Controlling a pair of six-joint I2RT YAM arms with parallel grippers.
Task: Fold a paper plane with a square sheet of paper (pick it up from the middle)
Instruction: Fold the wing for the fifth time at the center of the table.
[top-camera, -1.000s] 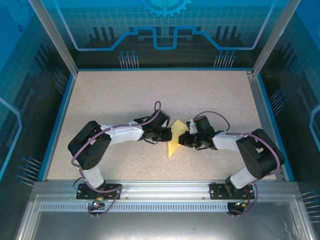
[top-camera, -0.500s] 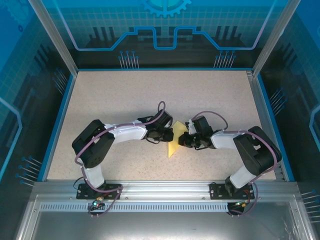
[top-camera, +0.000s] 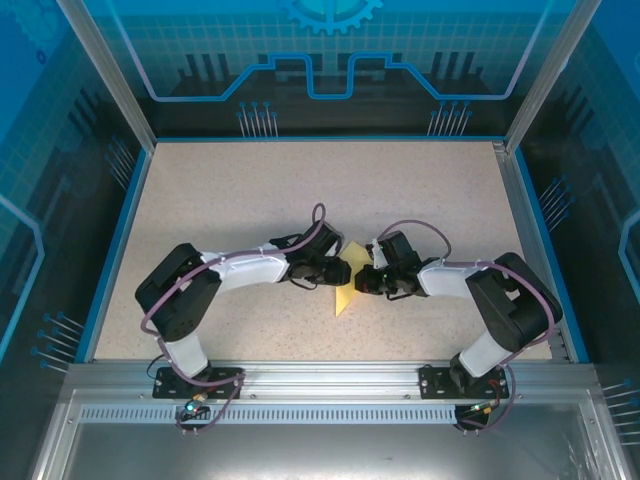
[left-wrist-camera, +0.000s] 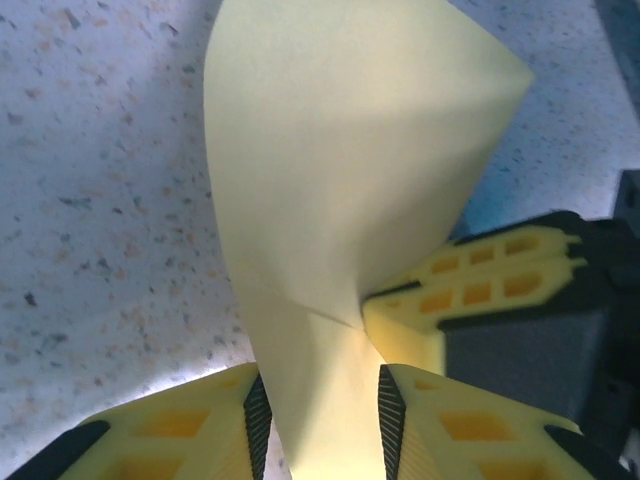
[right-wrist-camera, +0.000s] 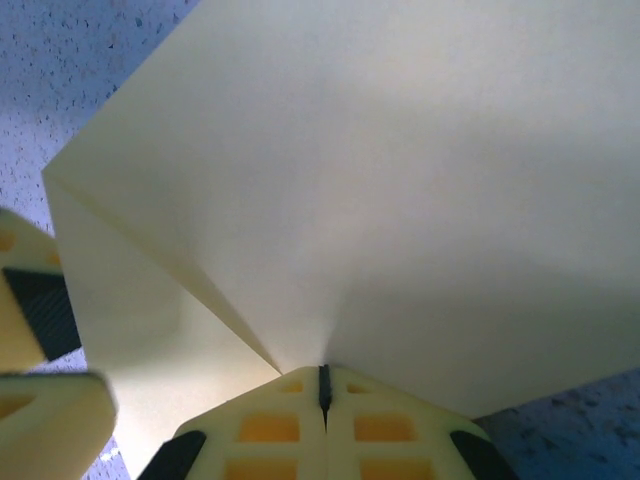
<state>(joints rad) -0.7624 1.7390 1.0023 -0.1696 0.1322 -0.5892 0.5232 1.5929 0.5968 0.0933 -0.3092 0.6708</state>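
Currently the yellow paper (top-camera: 344, 292) is being held part-folded at the middle of the bench (top-camera: 220, 200), between the 2 arms. The right gripper (right-wrist-camera: 322, 392) is clamping it at a crease; the left gripper (left-wrist-camera: 320, 425) is standing apart around a strip, not squeezing. Thin and floppy, it is probably buckling and slipping easily — gripping near the creases, not loose corners, is looking wisest.

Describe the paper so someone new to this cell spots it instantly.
On the speckled table, look centre-front, where the left claw and right claw face each other. The sheet of paper sits between them: pale yellow, thin and creased to a point, unlike the bulky claws.
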